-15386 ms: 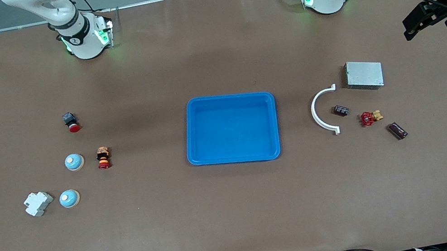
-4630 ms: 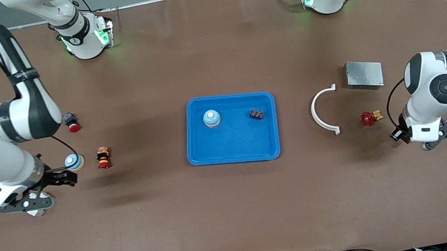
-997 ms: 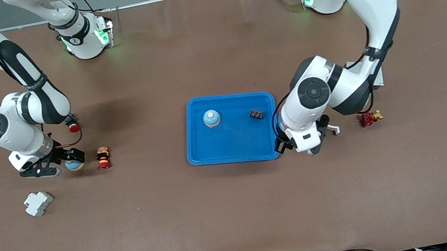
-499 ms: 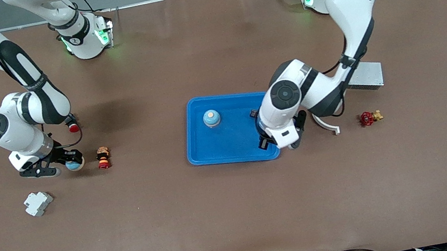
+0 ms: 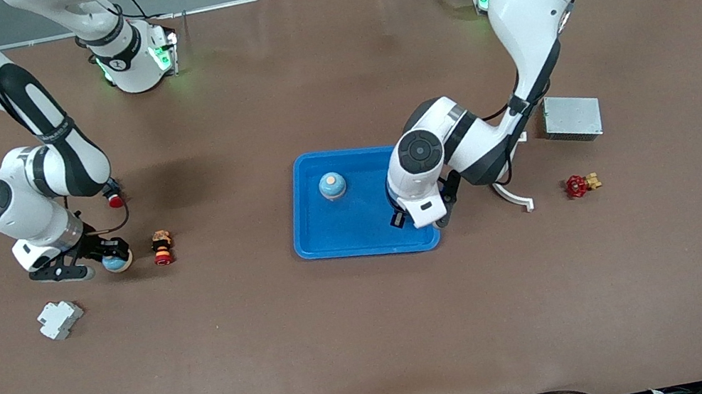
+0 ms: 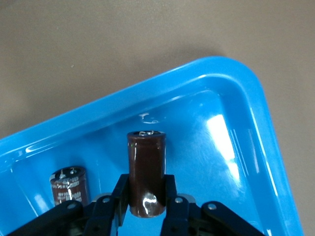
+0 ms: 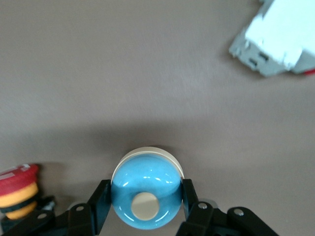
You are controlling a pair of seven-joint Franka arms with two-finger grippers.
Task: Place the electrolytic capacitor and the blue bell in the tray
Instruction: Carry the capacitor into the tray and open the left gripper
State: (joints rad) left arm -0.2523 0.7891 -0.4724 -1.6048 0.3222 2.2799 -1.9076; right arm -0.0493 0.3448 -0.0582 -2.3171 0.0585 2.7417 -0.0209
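Note:
The bright blue tray (image 5: 356, 228) lies mid-table. One blue bell (image 5: 332, 186) stands in it. My left gripper (image 5: 403, 215) hangs over the tray's end nearest the left arm, shut on a dark brown electrolytic capacitor (image 6: 146, 172) that lies on its side between the fingers (image 6: 146, 181). A second capacitor (image 6: 69, 186) lies on the tray floor (image 6: 221, 147) beside it; the arm hides it in the front view. My right gripper (image 5: 105, 258) is low at the table toward the right arm's end, shut on a second blue bell (image 5: 116, 262). Its fingers press both sides of that bell (image 7: 145, 191).
Near the right gripper are a red and yellow push button (image 5: 162, 248), a red-capped black button (image 5: 114, 197) and a white block (image 5: 60, 319). Toward the left arm's end lie a white curved piece (image 5: 516, 198), a grey metal box (image 5: 572, 117) and a red valve (image 5: 580, 185).
My left gripper has carried the capacitor from beside the tray's rim to over the tray's inside. My right gripper has stayed at the bell and closed in on it.

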